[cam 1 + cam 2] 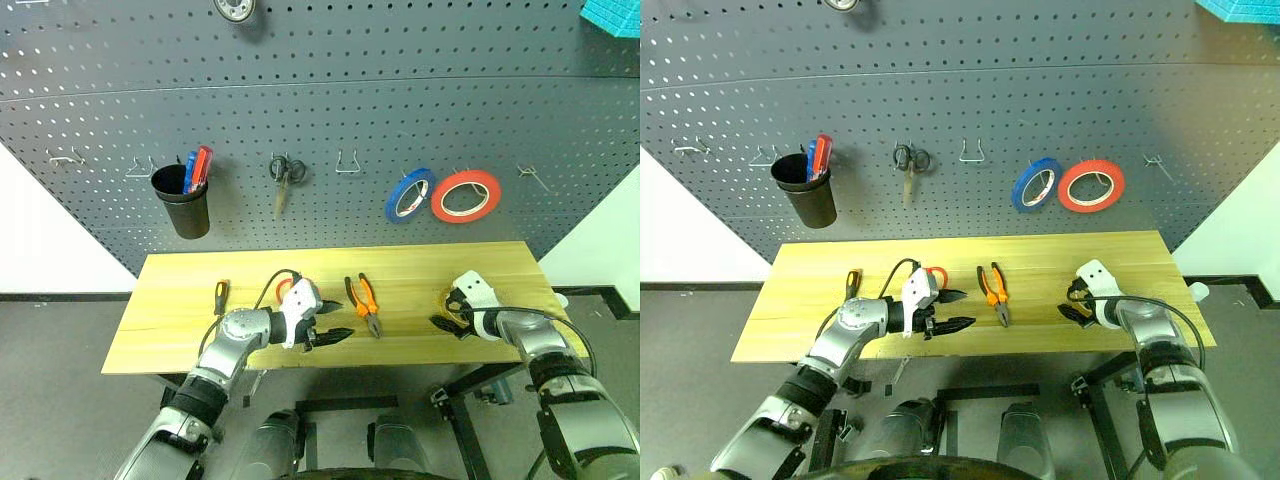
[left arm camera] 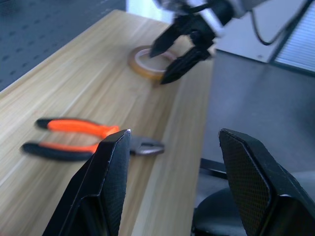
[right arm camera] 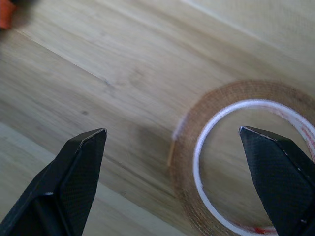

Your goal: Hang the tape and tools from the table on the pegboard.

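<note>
Item: yellow tape roll (image 3: 236,162), flat on the worktop (image 1: 180,300) near its right end, beneath the right end effector (image 1: 447,310), spread wide, empty. Left end effector (image 1: 332,322) parted, empty, beside pliers (image 1: 364,303). Recommended: one finger lowered inside the ring, rim pinched. Black cup (image 1: 185,208) on pegboard (image 1: 320,120): pens held.

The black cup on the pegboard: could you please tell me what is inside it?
The black cup holds blue and red pens or markers, whose tops stick out above its rim. Their lower parts and anything else inside are covered by its wall.
</note>
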`<state>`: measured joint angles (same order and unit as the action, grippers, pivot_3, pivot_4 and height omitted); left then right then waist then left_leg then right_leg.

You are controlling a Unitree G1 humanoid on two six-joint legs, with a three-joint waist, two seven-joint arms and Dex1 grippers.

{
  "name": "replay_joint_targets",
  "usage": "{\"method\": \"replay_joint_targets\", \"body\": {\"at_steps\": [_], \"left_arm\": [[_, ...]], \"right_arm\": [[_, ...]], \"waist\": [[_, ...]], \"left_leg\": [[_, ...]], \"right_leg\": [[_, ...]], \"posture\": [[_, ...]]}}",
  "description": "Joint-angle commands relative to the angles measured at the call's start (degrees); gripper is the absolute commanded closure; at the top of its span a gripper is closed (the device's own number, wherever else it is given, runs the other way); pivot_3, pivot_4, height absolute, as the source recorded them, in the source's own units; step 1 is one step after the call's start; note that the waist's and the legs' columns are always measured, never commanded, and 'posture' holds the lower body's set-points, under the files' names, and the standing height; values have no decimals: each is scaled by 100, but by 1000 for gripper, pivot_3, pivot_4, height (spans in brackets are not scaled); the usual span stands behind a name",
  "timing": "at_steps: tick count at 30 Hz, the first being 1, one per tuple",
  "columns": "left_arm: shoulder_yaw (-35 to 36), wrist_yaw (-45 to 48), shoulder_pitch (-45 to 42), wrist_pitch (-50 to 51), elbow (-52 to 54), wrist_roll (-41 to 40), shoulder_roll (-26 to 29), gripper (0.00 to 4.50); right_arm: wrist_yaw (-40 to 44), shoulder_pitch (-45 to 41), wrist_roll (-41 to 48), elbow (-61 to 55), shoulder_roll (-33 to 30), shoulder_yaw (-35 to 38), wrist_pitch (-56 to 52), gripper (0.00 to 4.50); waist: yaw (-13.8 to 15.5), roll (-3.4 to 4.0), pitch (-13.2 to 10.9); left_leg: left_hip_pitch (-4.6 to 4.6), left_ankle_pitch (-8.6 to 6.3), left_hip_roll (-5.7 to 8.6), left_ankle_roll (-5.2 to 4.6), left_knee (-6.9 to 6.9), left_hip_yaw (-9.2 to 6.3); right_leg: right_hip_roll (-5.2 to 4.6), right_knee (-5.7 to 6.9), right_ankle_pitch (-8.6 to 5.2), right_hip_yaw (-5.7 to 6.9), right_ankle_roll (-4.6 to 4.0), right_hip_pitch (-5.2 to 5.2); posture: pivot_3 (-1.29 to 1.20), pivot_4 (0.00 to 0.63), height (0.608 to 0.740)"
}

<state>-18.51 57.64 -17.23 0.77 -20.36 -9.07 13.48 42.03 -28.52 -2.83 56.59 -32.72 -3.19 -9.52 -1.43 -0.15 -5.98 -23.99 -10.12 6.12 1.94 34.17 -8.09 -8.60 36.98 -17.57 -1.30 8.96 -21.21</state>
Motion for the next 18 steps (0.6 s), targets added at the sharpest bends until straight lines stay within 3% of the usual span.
{"method": "replay_joint_targets", "body": {"at_steps": [1,9,12,18], "left_arm": [[-16,141,-126,-58,-9,-11,-42,1551],[60,43,11,-45,99,12,7,1551],[87,-14,55,-64,118,18,37,1506],[116,-122,123,-63,136,-14,44,1506]], "right_arm": [[-82,-353,-145,411,15,-58,-129,0],[-254,-647,-484,1182,108,-291,-208,0],[-228,-659,-558,1266,110,-350,-186,602],[-92,-642,-616,1290,116,-402,-163,2547]], "waist": [[-30,0,0],[-154,-3,2],[-160,-3,2],[-161,-8,4]], "left_leg": [[0,0,0,0,0,-1],[5,1,2,-1,-1,-3],[26,1,1,0,0,-4],[52,-5,1,10,2,-5]], "right_leg": [[0,0,1,0,2,-1],[0,4,3,1,7,4],[1,4,3,1,7,26],[-1,2,1,2,4,59]], "posture": [[-83,54,728],[-69,52,728],[-67,52,728],[-68,51,728]]}}
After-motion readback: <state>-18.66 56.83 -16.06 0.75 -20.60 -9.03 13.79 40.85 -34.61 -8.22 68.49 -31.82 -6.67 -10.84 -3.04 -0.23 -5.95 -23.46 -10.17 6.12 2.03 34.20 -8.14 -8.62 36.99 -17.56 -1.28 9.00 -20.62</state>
